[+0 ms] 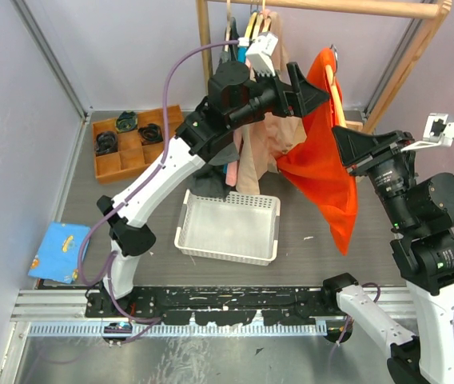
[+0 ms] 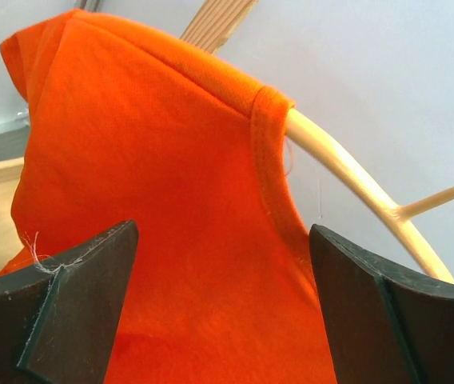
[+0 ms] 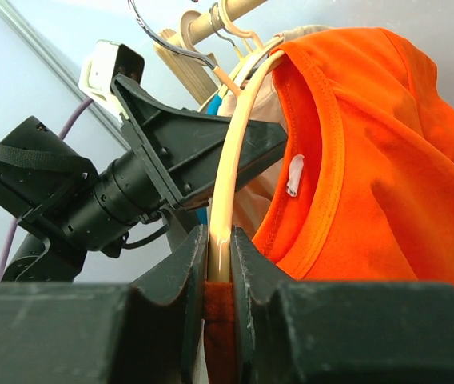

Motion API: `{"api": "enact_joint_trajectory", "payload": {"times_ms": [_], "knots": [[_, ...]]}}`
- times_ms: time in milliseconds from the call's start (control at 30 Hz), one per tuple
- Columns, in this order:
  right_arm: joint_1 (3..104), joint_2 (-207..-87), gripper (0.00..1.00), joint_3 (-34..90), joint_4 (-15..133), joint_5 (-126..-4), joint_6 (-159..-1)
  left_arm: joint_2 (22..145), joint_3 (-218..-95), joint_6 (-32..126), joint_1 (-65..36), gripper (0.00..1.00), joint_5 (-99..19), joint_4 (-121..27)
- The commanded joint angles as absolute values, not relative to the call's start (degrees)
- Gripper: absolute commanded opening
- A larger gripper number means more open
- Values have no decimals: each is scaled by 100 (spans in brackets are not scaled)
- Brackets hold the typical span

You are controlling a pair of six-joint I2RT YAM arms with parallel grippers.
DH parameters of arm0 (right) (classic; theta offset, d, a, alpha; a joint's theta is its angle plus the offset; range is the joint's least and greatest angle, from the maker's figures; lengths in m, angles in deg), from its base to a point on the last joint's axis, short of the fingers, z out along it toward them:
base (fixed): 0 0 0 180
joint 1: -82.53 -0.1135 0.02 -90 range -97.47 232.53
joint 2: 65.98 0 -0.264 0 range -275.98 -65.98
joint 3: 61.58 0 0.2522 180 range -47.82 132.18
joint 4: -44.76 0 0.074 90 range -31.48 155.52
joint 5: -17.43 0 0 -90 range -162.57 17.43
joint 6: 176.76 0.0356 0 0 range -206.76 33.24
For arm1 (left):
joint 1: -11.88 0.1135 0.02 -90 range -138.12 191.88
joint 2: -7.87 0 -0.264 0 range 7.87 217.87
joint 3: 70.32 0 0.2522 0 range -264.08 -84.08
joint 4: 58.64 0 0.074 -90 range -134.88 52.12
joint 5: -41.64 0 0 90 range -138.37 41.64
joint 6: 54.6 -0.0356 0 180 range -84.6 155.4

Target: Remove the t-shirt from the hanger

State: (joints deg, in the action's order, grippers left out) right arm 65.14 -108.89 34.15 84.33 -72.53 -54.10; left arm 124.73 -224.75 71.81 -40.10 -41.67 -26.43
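Observation:
The orange t-shirt hangs on a cream hanger below the wooden rail. In the left wrist view the t-shirt drapes over the hanger. Its collar edge sits on the hanger's arm. My left gripper is open, its fingers spread on either side of the shirt's shoulder, close to the cloth. From above, the left gripper is at the shirt's top left. My right gripper is shut on the hanger, pinching its lower arm together with a strip of orange t-shirt. From above, the right gripper is at the shirt's right side.
Beige and other garments hang left of the shirt on the same rail. A white perforated basket sits below. A wooden compartment tray is at the back left, and a blue cloth at the near left. The rack's slanted post stands at the right.

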Motion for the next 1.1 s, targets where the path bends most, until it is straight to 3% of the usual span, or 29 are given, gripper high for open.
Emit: {"api": "enact_joint_trajectory", "payload": {"times_ms": [0,233,600,700,867,933,1067], "knots": [[6529,-10749,1,3639,8000,-7279,-5515,12573,-22745,7274,-4073,94,-4256,-3087],[6524,-10685,1,3624,8043,-7301,-5516,12634,-22793,7279,-4112,93,-4333,-3226],[6527,-10658,1,3716,8065,-7273,-5506,12840,-22929,7355,-4120,75,-4327,-3208],[6525,-10650,1,3724,8064,-7281,-5505,12833,-22934,7355,-4123,61,-4322,-3212],[6525,-10632,1,3635,8054,-7397,-5488,12776,-22929,7333,-4120,15,-4202,-3296],[6528,-10632,1,3549,7995,-7442,-5473,12745,-22930,7335,-4120,1,-4028,-3375],[6528,-10604,1,3296,7713,-7578,-5398,12665,-22974,7346,-4128,0,-3430,-3468]]}}
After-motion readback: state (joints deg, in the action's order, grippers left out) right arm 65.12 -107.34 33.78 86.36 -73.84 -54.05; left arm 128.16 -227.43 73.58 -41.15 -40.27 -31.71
